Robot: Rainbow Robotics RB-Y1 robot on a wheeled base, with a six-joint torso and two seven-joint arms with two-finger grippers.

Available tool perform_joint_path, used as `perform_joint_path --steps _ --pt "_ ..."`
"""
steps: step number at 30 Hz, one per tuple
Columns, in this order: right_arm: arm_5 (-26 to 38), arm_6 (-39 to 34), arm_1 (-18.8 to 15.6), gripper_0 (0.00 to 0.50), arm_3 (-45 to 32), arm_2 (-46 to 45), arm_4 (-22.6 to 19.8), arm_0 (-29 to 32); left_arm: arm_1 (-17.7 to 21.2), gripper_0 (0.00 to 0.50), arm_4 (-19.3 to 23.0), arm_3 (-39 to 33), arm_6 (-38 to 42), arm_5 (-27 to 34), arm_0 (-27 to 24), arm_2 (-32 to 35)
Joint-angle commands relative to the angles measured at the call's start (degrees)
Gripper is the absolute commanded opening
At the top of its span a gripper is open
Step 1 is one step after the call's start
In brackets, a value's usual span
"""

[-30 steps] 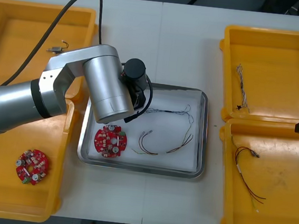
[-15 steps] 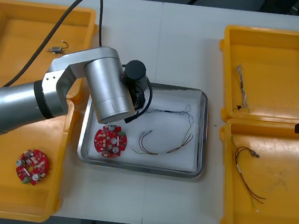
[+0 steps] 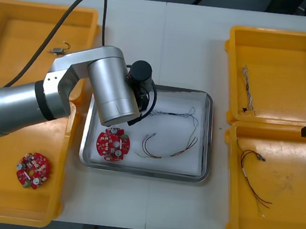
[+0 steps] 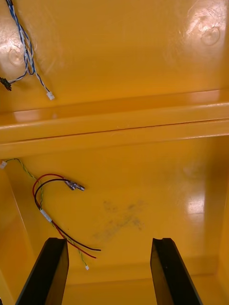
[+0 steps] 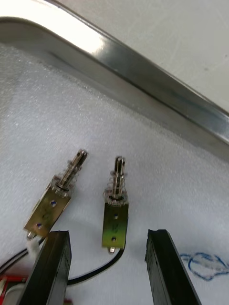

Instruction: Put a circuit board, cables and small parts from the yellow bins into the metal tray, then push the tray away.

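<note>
Front view, looking down on the table: the left arm (image 3: 109, 88) reaches over the far left corner of the metal tray (image 3: 208, 141). Over the last second it has crept a touch toward the tray's middle, while everything lying in the tray has stayed put. A round red circuit board (image 3: 112, 144) lies in the tray's near left part. A red and yellow cable (image 3: 169, 147) curls at the middle, and a blue and white cable (image 3: 182, 116) trails just beyond it. In the left wrist view the left gripper (image 5: 107, 233) has its fingers spread wide, clamped on nothing. Two small metal parts (image 5: 116, 209) lie on the white lining near the shiny rim, one between the fingers and the other just outside one of them. That suggests the parts have been let go, so loading looks close to complete, with the push not yet made. The right gripper (image 4: 109, 240) waits with fingers apart above the near right yellow bin (image 4: 143, 200), where a red and black cable (image 4: 52, 190) lies.
</note>
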Motion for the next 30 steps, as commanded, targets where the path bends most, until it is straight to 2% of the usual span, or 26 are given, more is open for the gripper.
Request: perform_joint_path --steps 1,5,10,13,19,25,30 --pt "0.2 3.2 -2.4 0.5 -1.7 -1.6 -0.9 0.5 4.0 0.474 5.5 -5.3 -4.7 2.8 -5.7 0.3" --pt "0.2 4.4 -2.4 0.5 -1.6 -1.6 -1.7 -0.1 7.8 0.498 11.3 -7.3 -5.7 3.0 -6.9 3.9" --pt "0.2 6.0 -2.4 0.5 -1.6 -0.8 -3.5 -1.2 12.7 0.5 18.5 -10.1 -9.0 6.3 -8.2 9.5" --pt "0.2 7.1 -2.4 0.5 -1.6 2.3 -4.1 -3.2 16.8 0.5 24.9 -11.5 -13.4 9.3 -8.2 14.6" --pt "0.2 8.9 -2.4 0.5 -1.7 9.3 -4.8 -8.1 25.1 0.5 33.8 -12.3 -20.7 10.0 -8.2 19.2" --pt "-0.1 11.0 -2.4 0.5 -2.8 17.6 -5.7 -13.5 32.5 0.5 39.3 -12.3 -27.1 10.0 -8.1 21.1" --pt "-2.3 12.6 -2.4 0.5 -4.3 23.5 -6.7 -16.6 36.3 0.5 40.5 -11.8 -32.4 10.0 -7.6 21.3"
